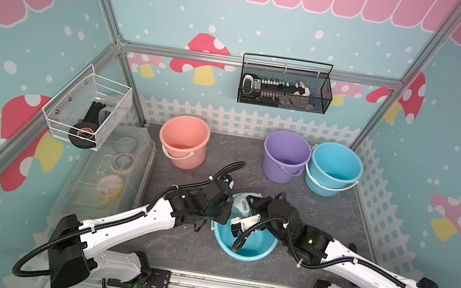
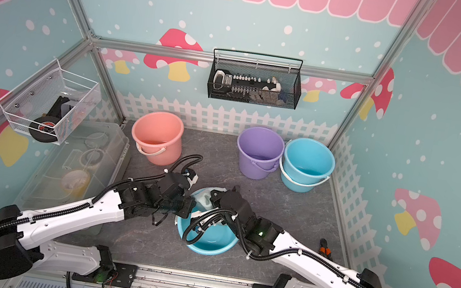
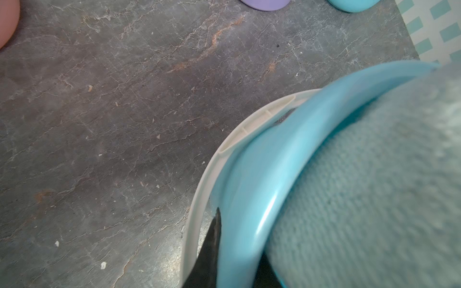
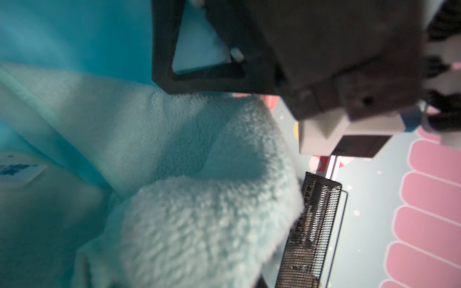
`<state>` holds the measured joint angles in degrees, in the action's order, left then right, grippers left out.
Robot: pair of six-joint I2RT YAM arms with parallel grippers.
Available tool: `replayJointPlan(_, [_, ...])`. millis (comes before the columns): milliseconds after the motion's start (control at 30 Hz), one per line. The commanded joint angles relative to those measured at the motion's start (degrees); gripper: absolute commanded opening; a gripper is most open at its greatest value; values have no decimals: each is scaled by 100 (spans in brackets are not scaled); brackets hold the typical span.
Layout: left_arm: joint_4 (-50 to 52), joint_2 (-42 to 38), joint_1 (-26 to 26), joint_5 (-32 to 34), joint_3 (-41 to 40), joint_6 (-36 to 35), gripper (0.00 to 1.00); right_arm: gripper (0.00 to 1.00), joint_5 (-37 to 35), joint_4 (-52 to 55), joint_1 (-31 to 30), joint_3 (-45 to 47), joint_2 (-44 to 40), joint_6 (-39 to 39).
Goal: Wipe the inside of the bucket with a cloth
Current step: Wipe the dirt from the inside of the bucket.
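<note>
The work cell is a pastel mushroom-print enclosure with a grey marbled tabletop (image 1: 323, 203); three spare buckets stand along the back fence, well apart from the work. The bucket (image 1: 253, 250) sits front centre between the two arms, mouth upward. The cloth (image 1: 241, 204) is inside it, bunched against the far inner wall, just ahead of the right gripper (image 1: 251, 201), which reaches into the mouth. This gripper is closed; its fingers are hidden under the pile, so the pinch on the cloth is inferred. The left gripper (image 3: 237, 261) is narrow, clamped on the left rim, with one finger outside and one inside. The right arm is therefore the wiping arm, and the uncleaned wall lies below and nearer than the cloth. The top views hide both sets of fingertips. The left wrist view shows the rim grip and the white handle (image 3: 224, 149). The right wrist view shows the cloth's folds.
</note>
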<state>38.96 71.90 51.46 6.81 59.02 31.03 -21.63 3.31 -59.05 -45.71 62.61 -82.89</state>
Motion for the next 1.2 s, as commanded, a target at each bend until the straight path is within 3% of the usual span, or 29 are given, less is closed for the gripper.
replayJointPlan(0, [-73,4,-5,-27,-1,-62,0,0,-318,-928,-43,282,156,-967])
replayJointPlan(200, [-73,-36,-5,-55,4,-97,0,0,-399,-1400,-45,732,555,-1009])
replayJointPlan(467, [-90,-97,4,-85,11,-139,0,0,-260,-1435,-35,898,1316,-360])
replayJointPlan(900, [-92,-167,35,-78,4,-132,0,0,1067,641,69,28,2697,1067])
replayJointPlan(1033, [-73,-195,39,3,-30,-81,0,0,856,773,70,-12,2550,1157])
replayJointPlan(1167, [-5,-201,34,220,-38,-19,0,0,768,1730,62,-409,2015,1344])
